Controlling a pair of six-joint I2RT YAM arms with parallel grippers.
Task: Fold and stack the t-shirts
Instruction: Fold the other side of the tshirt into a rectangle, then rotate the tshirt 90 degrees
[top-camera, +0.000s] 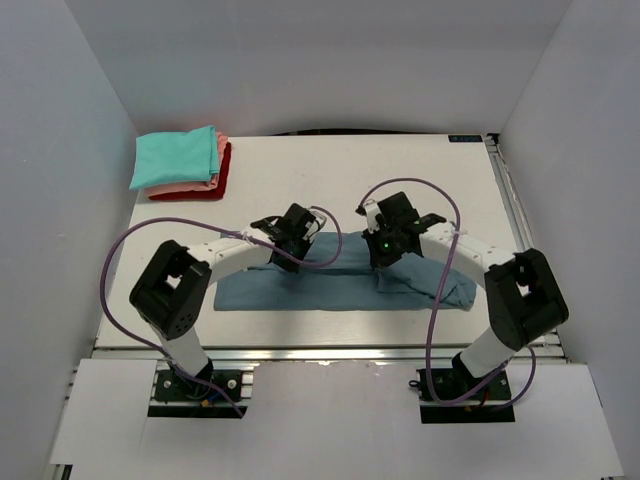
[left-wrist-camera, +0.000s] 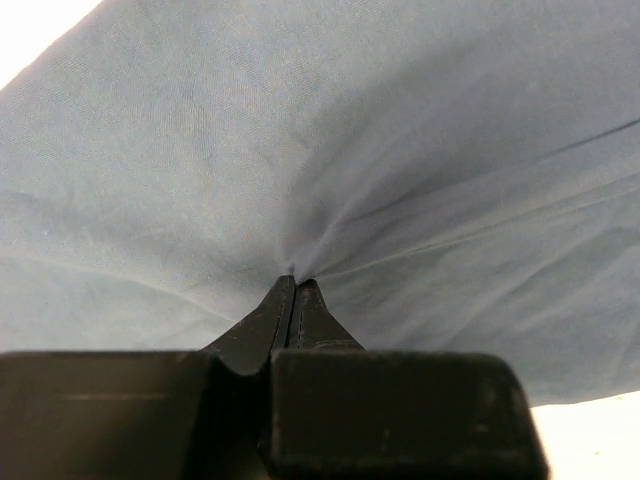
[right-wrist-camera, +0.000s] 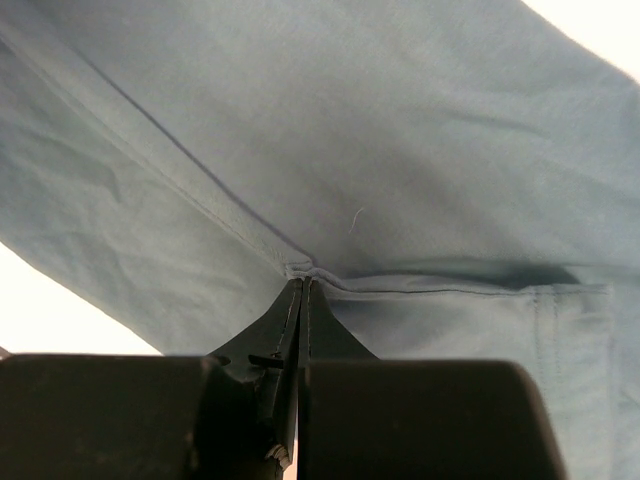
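A slate-blue t-shirt (top-camera: 330, 280) lies in a long band across the near middle of the table. My left gripper (top-camera: 293, 234) pinches it midway between its far and near edges, left of centre; in the left wrist view the jaws (left-wrist-camera: 294, 282) are shut on the blue cloth (left-wrist-camera: 300, 150), which puckers at the tips. My right gripper (top-camera: 385, 240) holds it further right; in the right wrist view its jaws (right-wrist-camera: 302, 282) are shut on a stitched seam of the blue cloth (right-wrist-camera: 330, 130). Folded teal (top-camera: 175, 157), salmon-pink (top-camera: 218, 160) and red t-shirts (top-camera: 222, 180) lie stacked at the far left.
White walls enclose the table (top-camera: 400, 170) on the left, back and right. Purple cables (top-camera: 125, 250) loop off both arms. The arm bases (top-camera: 195, 380) are bolted to the near rail.
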